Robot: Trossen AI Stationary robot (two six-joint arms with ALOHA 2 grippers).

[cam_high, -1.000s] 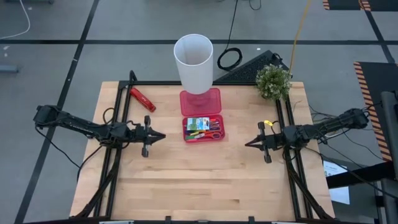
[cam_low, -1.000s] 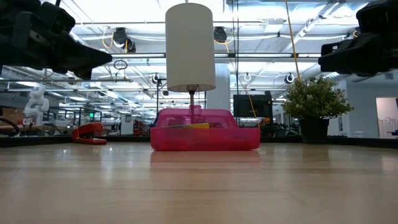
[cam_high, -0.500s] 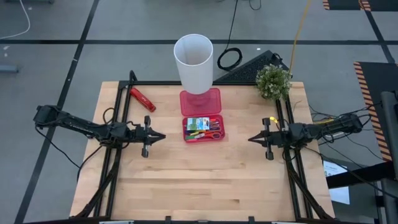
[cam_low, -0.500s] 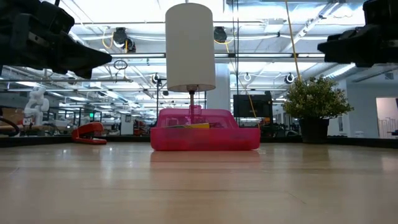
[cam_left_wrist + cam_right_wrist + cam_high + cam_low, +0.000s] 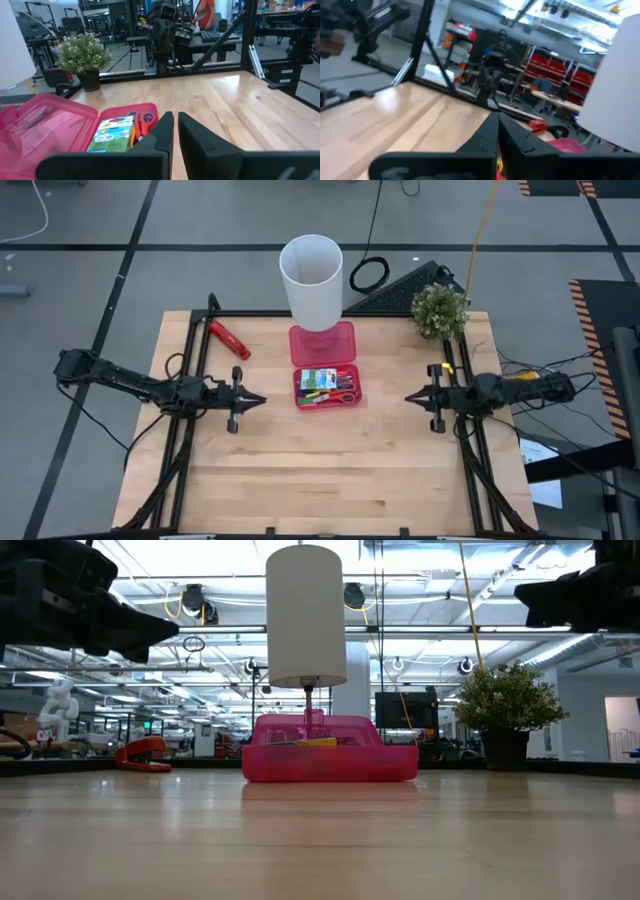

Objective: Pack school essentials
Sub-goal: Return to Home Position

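Standing by the wooden table [image 5: 330, 470], I saw the pink case [image 5: 326, 386] lying open near its middle, the lid [image 5: 322, 343] folded flat toward the far edge. Inside lay the green-white packet [image 5: 318, 376] along the lid side, a yellow pen [image 5: 316, 395] and other thin pens beneath it, and red-handled scissors [image 5: 345, 384] toward the right arm's side. A lamp with a tall white shade [image 5: 312, 280] stood behind the case, hiding part of the lid. From table height the case [image 5: 330, 750] showed as a low pink box with the white lampshade rising above it.

The left gripper [image 5: 258, 398] hung over the table on the case's left side, well apart from it, pointing toward it; its fingers [image 5: 162, 131] were together with only a thin slit between them. The right gripper [image 5: 410, 397] hung on the opposite side, also pointing at the case and apart from it, fingers [image 5: 490, 131] pressed together, holding nothing.

A red-and-black tool [image 5: 228, 338] lay near the far left corner, and a small potted plant [image 5: 439, 310] stood at the far right corner.
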